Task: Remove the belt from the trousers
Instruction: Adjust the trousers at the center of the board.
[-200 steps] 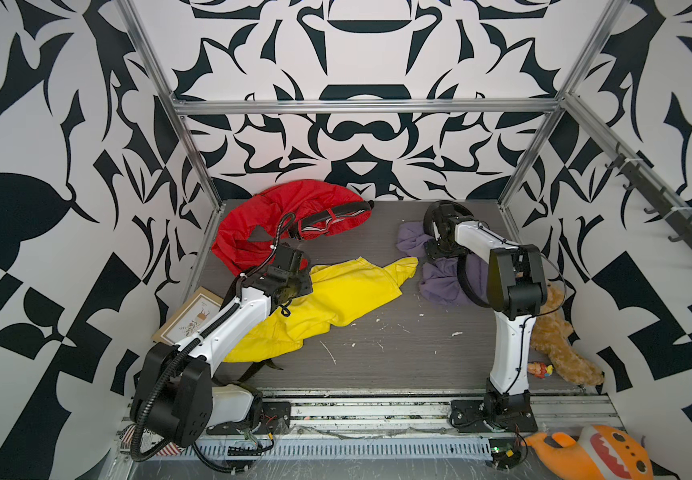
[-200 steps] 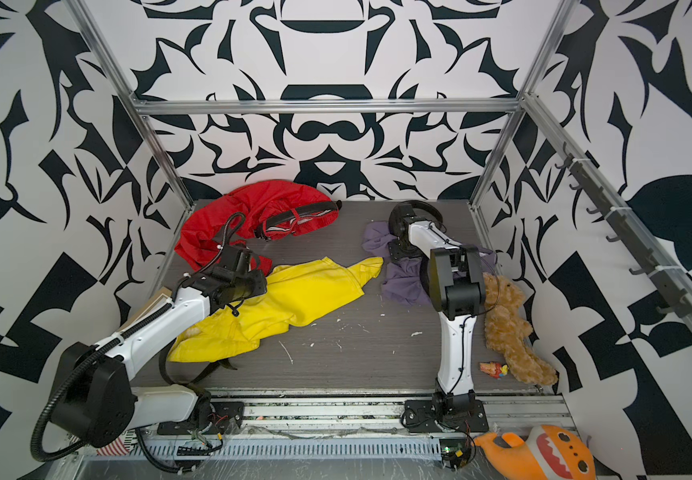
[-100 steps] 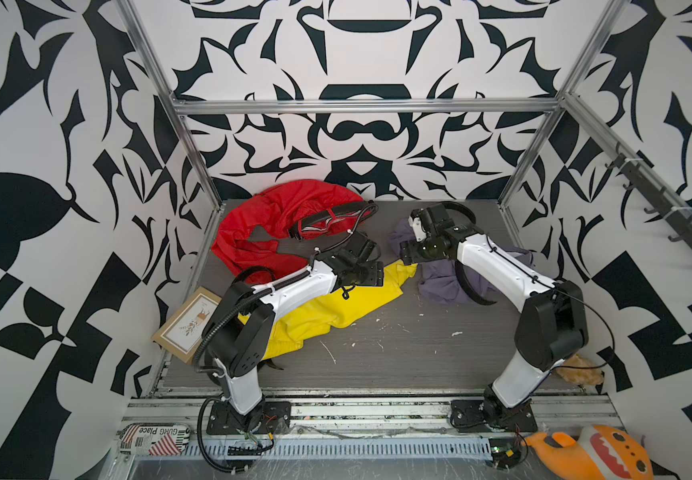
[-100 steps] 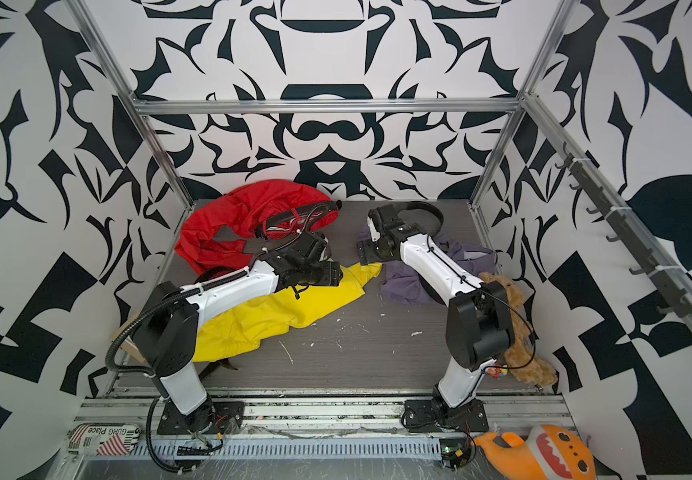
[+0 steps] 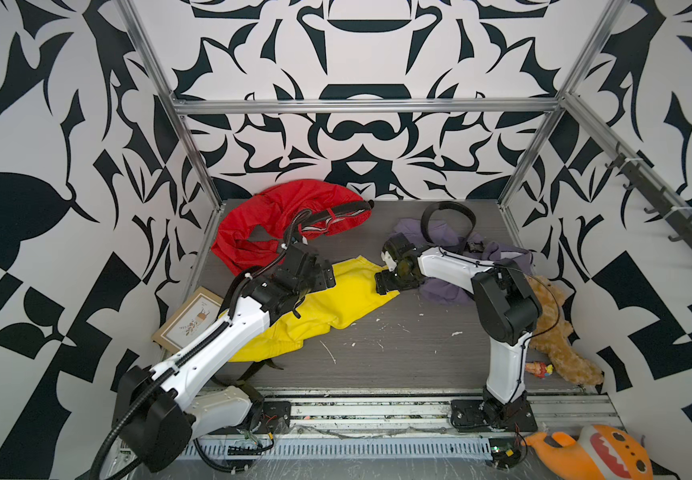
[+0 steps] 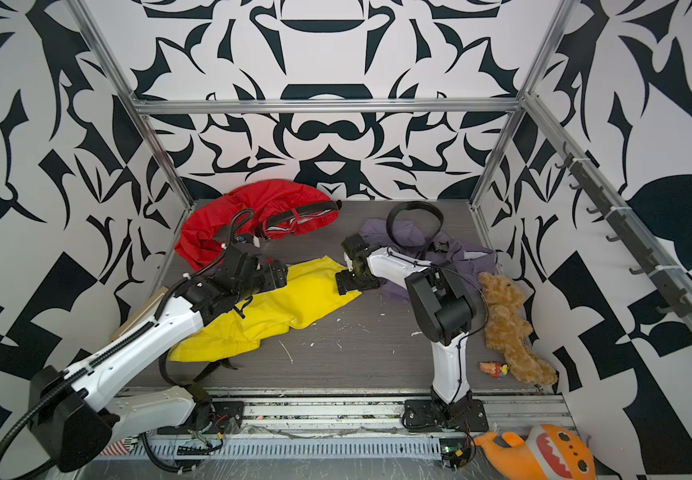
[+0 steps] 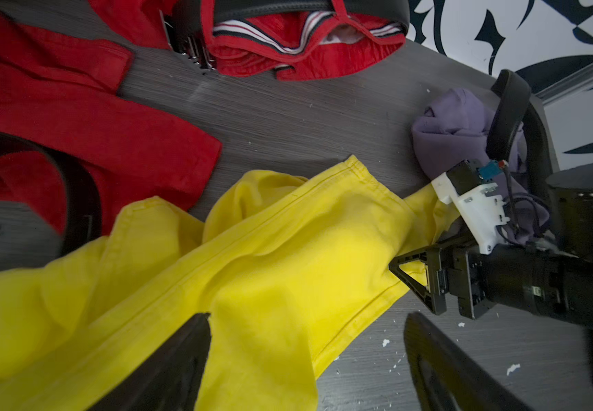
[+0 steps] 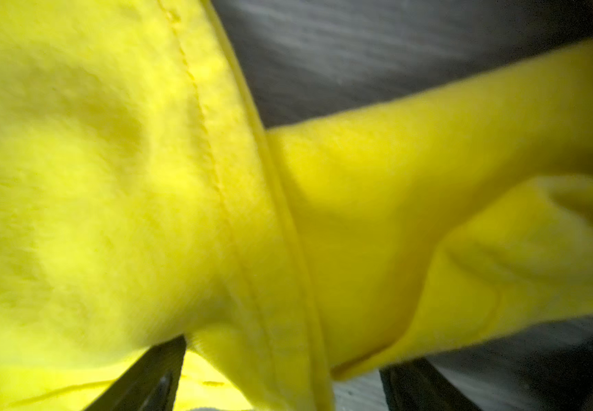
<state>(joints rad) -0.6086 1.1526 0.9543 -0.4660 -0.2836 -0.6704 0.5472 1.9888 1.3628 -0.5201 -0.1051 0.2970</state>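
While its jaws stand wide apart, the left gripper (image 7: 305, 320) hangs over the middle of the yellow trousers (image 5: 336, 303), grasping nothing. The right gripper (image 5: 382, 284), jaws also parted, straddles a leg's hem, with cloth between its fingers (image 8: 152, 373) but not pinched. The trousers lie spread on the table (image 5: 398, 361). A dark belt (image 6: 226, 365) pokes out from under their waist end, near the left arm's base.

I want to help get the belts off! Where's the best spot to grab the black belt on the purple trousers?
Probably the top of the arch of the black belt, coming down from above. That part stands up clear of the purple trousers, so you can pinch just the strap, one side inside the loop and one outside, without catching cloth.
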